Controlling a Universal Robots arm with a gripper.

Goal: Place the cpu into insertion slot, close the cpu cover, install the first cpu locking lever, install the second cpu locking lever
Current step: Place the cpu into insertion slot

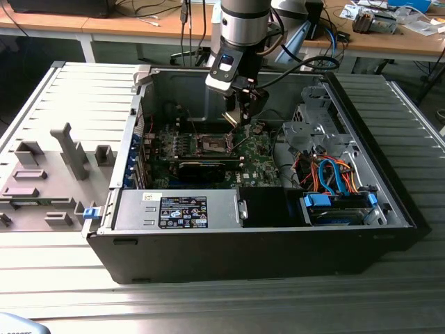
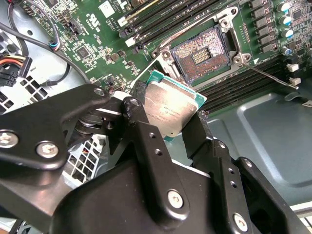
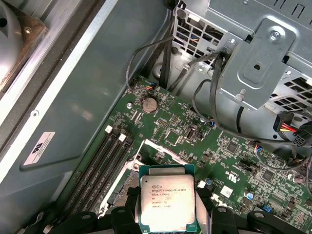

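My gripper (image 2: 163, 116) is shut on the cpu (image 2: 171, 108), a flat square chip with a grey metallic face and green edge, pinched by its sides between the black fingers (image 2: 139, 127). In the first wrist view the cpu (image 3: 167, 202) hangs above the green board. The insertion slot (image 2: 202, 53) lies open a short way from the chip, its dark pin field bare. The silvery cpu cover (image 2: 158, 57) stands raised at the slot's edge. A thin locking lever (image 2: 268, 75) sticks out beside the slot. In the exterior view the gripper (image 1: 243, 115) hovers inside the case, just behind the slot (image 1: 213, 145).
The open computer case (image 1: 264, 236) sits on a slatted metal table. A drive cage (image 1: 313, 125) and orange and blue cables (image 1: 334, 177) fill the exterior view's right. Black memory slots (image 2: 161, 19) run beside the socket. A grey fixture plate (image 1: 49, 174) lies at the exterior view's left.
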